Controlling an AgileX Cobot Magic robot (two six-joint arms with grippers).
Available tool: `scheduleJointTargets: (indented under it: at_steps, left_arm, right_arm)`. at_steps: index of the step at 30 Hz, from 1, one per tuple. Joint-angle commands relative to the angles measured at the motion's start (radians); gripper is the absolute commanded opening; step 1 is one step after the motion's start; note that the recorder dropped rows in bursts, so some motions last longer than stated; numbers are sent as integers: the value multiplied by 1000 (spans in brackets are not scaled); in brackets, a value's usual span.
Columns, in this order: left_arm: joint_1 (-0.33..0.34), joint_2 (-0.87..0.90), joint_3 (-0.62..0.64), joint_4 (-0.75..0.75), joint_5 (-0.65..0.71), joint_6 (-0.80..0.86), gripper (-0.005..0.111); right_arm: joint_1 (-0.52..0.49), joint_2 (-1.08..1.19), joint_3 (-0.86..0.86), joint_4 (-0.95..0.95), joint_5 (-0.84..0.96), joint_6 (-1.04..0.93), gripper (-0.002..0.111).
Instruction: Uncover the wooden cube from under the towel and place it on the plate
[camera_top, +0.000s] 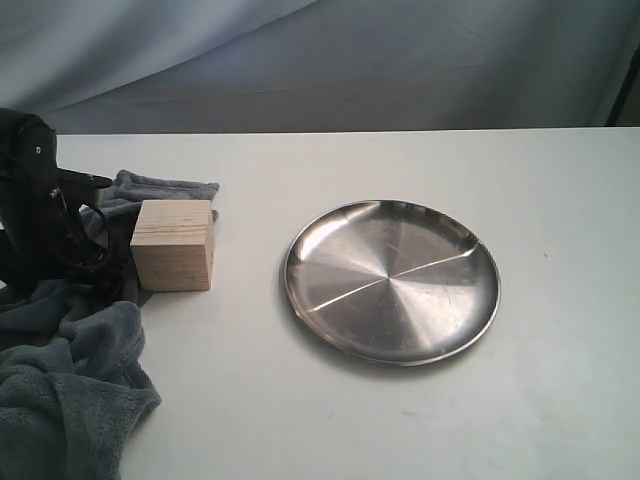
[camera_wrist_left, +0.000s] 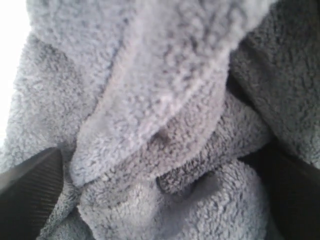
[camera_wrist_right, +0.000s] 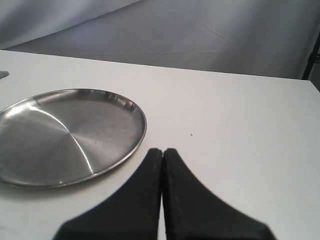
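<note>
The pale wooden cube (camera_top: 173, 245) stands uncovered on the white table, left of the steel plate (camera_top: 390, 280). The dark-grey towel (camera_top: 60, 380) lies bunched along the left edge, partly behind and beside the cube. My left gripper (camera_top: 88, 245) hangs over that heap just left of the cube. In the left wrist view its black fingers (camera_wrist_left: 30, 192) stand wide apart, with towel (camera_wrist_left: 165, 100) folds filling the space between them. My right gripper (camera_wrist_right: 162, 152) is shut and empty, hovering beside the plate (camera_wrist_right: 65, 135). It does not show in the exterior view.
A grey cloth backdrop (camera_top: 330, 60) hangs behind the table's far edge. Bare white tabletop (camera_top: 560, 200) stretches right of the plate and in front of it.
</note>
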Motion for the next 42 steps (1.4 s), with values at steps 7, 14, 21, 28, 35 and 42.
scheduleJointTargets:
  at_steps: [7, 14, 21, 28, 35, 42]
  left_arm:
    - [-7, -21, 7, -1, -89, -110, 105]
    - [-7, -102, 7, -21, -183, -137, 105]
    - [-9, -224, 7, -123, -181, -94, 105]
    - [-126, -326, 7, -195, -275, -41, 105]
    - [-248, -284, 7, -195, -416, -41, 105]
    - [-264, -261, 12, -210, -457, -51, 100]
  right_arm:
    - [0, -6, 3, 5, 12, 4, 3]
    - [0, -6, 3, 5, 12, 4, 3]
    - [0, -6, 3, 5, 12, 4, 3]
    - [0, -6, 3, 5, 12, 4, 3]
    - [0, -6, 3, 5, 12, 4, 3]
    - [0, -6, 3, 5, 12, 4, 3]
